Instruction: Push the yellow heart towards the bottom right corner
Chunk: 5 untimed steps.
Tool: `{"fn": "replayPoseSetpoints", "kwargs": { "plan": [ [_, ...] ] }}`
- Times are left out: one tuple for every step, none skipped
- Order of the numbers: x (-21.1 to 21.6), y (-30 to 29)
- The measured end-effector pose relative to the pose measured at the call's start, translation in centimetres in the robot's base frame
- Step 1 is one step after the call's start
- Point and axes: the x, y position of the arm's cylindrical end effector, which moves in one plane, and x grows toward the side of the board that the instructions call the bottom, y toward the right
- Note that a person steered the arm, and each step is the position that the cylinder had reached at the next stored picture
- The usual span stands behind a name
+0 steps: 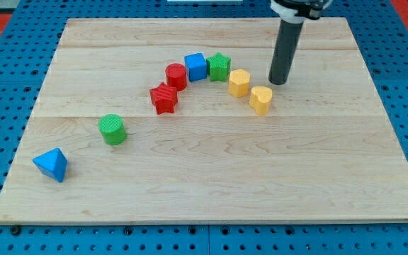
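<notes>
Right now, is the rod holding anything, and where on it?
Nothing is held. My tip rests on the board just above and to the view's right of the yellow heart, with a small gap showing between them. It can only push blocks.

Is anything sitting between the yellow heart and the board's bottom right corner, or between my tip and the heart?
Nothing visible. My tip stands just up and right of the yellow heart, with bare wood between them. From the heart down to the view's bottom right corner of the board, no block lies on the way.
</notes>
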Motion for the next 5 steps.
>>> {"fn": "replayPoseSetpoints", "kwargs": {
  "plan": [
    [4.0,-5.1],
    [5.8,-1.2],
    [8.8,2.8],
    [8.3,0.2],
    [9.7,0.2]
  ]
}}
